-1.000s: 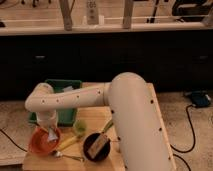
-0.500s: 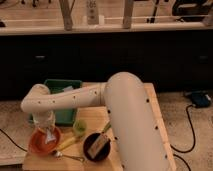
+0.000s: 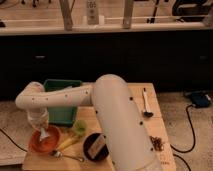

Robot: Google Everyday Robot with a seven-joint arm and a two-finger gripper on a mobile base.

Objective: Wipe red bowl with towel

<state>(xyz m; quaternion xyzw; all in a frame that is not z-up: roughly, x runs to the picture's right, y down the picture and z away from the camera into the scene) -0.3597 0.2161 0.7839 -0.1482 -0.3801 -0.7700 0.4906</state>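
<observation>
Arm: the thick white arm [image 3: 117,120] fills the middle of the view, reaches left over the surface [image 3: 159,125] and bends down at its far left end.
Gripper: the gripper [image 3: 40,125] hangs at the front left corner of the surface, directly over the red bowl's back rim and just left of the green bin.
Grip: it is closed on the towel.
Towel: the towel [image 3: 45,133] is a small pale scrap inside the red bowl, hanging from the gripper's fingers.
Red bowl: the red bowl [image 3: 36,145] sits upright near the front left edge of the surface.
Green bin: the green bin [image 3: 61,104] stands behind the bowl, partly hidden by the arm.
Green cup: the small green cup [image 3: 80,126] is between the bin and the black dish.
Black dish: the black dish [image 3: 95,148] lies right of the bowl, against the arm.
Utensils: a yellow-handled utensil [image 3: 67,144] and a metal spoon [image 3: 69,156] lie between bowl and dish; a dark ladle [image 3: 145,104] lies on the right side, well apart.
</observation>
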